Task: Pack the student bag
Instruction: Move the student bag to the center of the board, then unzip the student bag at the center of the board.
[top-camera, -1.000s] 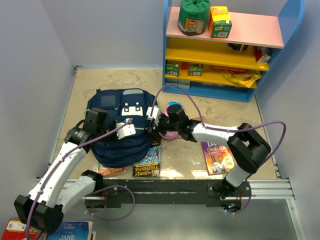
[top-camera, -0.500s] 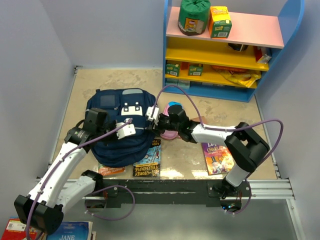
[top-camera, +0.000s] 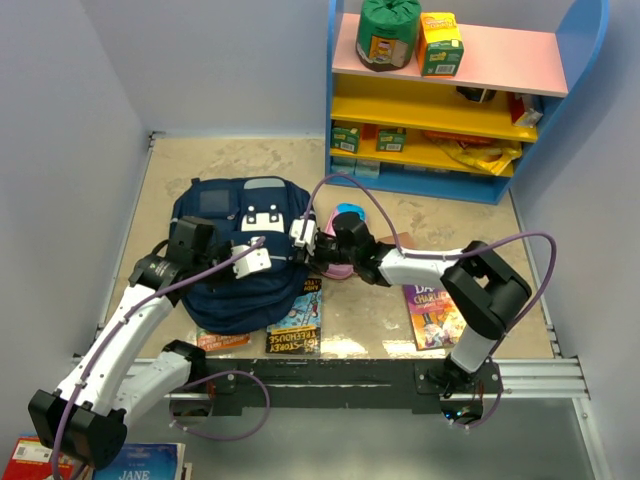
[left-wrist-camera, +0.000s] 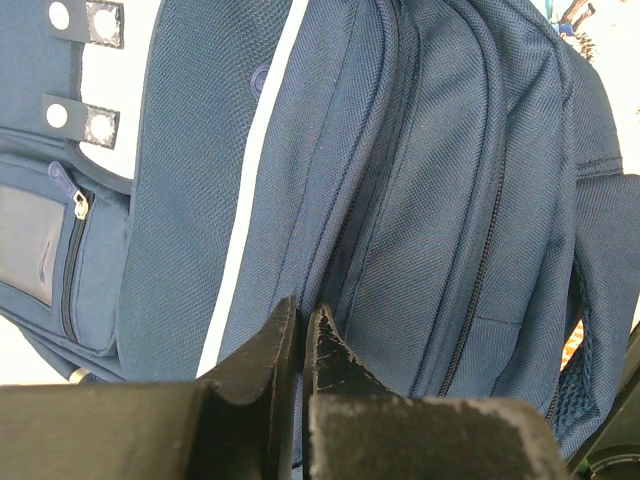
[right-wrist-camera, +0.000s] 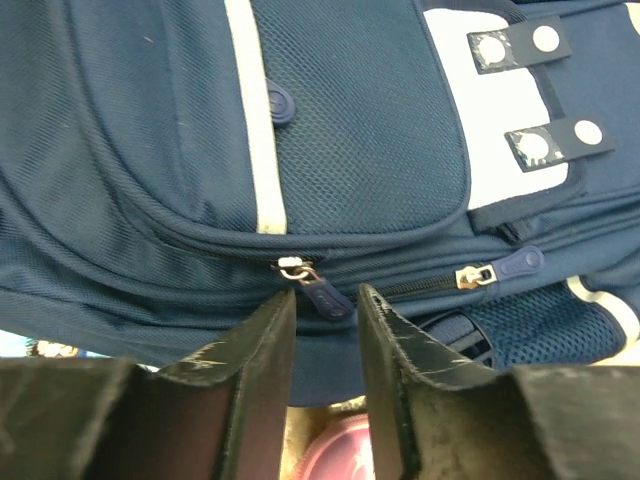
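Overhead and wrist views, largest feature first. The beige surface (top-camera: 200, 160) carries a coloured shelf unit (top-camera: 500, 45) at its far right corner. The student bag (top-camera: 225, 290), navy with white patches, lies flat left of centre with all visible zips closed, so packing has not begun.

The left arm (top-camera: 130, 320) reaches over the bag's near left part and sits as it did a second ago. The right arm (top-camera: 420, 268) has moved only slightly during that second, its wrist staying at the bag's right edge. The bag itself has not shifted.

One paperback (top-camera: 432, 312) lies on the surface near the right arm's elbow. Another (top-camera: 298, 320) is tucked partly under the bag's near corner.

The left tool (left-wrist-camera: 300, 315) is clenched, its tips against the bag's fabric. Whether a fold is pinched cannot be told.

The right tool (right-wrist-camera: 325, 293) is released, its fingers apart on either side of a navy zip pull (right-wrist-camera: 320, 296) below the mesh pocket. A gap shows on the pull's right side, so it is not yet grasped.

The approach now looks complete. The step in hand is probably closing on this pull to draw the zip open while the left arm steadies the bag
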